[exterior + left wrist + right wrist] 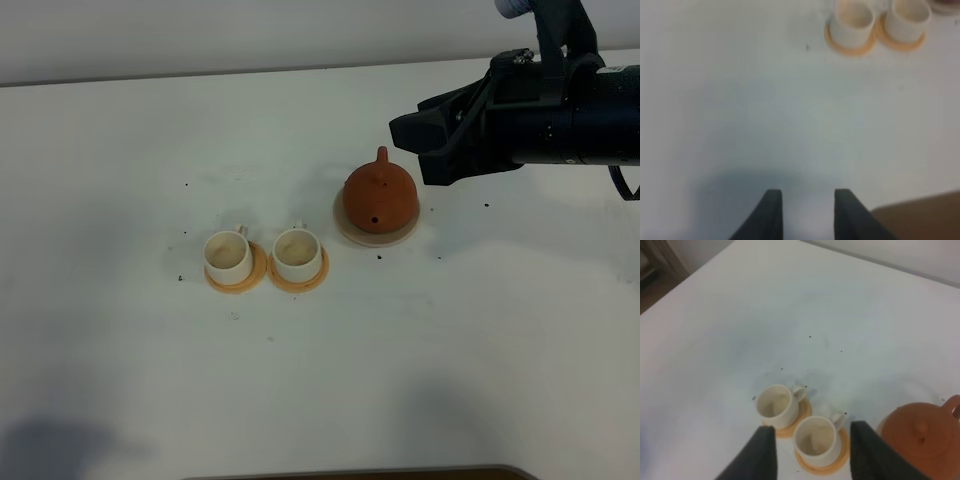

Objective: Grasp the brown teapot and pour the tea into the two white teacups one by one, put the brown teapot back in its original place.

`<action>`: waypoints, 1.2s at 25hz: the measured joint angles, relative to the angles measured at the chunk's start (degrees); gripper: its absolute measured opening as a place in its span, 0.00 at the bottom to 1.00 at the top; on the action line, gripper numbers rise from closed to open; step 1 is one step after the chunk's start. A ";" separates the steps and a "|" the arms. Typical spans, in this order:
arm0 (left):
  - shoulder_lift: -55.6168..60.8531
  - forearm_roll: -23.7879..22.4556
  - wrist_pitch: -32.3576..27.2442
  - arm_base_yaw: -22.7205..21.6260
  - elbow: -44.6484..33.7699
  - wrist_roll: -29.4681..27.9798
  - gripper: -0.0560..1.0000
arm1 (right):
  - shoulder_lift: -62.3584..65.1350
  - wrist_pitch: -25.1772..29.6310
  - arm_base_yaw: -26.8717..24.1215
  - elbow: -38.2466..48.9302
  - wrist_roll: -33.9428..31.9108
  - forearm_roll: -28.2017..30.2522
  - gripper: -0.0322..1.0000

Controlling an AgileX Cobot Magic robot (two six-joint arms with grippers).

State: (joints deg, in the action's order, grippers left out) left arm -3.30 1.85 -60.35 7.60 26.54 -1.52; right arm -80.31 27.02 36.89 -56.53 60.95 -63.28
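The brown teapot (380, 196) stands upright with its lid on, on the original place, a pale round coaster (346, 226). To its left the two white teacups (228, 253) (297, 253) sit side by side on orange coasters. Their insides look pale, and no tea shows in them. My right gripper (412, 145) hovers open just right of and behind the teapot, apart from it. In the right wrist view its fingers (765, 450) frame the nearer cup (815, 439), with the teapot (922, 440) off to one side. My left gripper (807, 197) stands open over bare table, far from the cups (852, 22).
Small dark specks dot the white table (440, 330) around the cups and teapot. An orange coaster (238, 280) rings each cup's base. A brown surface (920, 217) shows past the table edge beside the left gripper. The table's back edge (200, 75) meets a pale wall.
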 joint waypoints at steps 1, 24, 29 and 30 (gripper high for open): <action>1.05 0.00 -0.05 -1.45 0.00 0.00 0.33 | 0.00 0.00 0.00 0.00 0.00 0.00 0.40; 3.49 0.00 -0.18 -12.05 0.00 0.00 0.33 | -19.58 10.58 0.12 -24.65 -13.60 12.90 0.40; 3.49 0.00 -0.18 -12.05 0.00 0.00 0.33 | -32.00 20.64 0.29 -41.34 -35.91 35.40 0.40; 3.49 0.00 -0.18 -12.05 0.00 0.00 0.33 | -33.94 22.62 0.30 -44.88 -40.11 39.18 0.40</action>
State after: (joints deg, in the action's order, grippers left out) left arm 0.19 1.85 -60.53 -4.46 26.54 -1.52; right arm -114.25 49.63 37.19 -101.41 20.85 -24.10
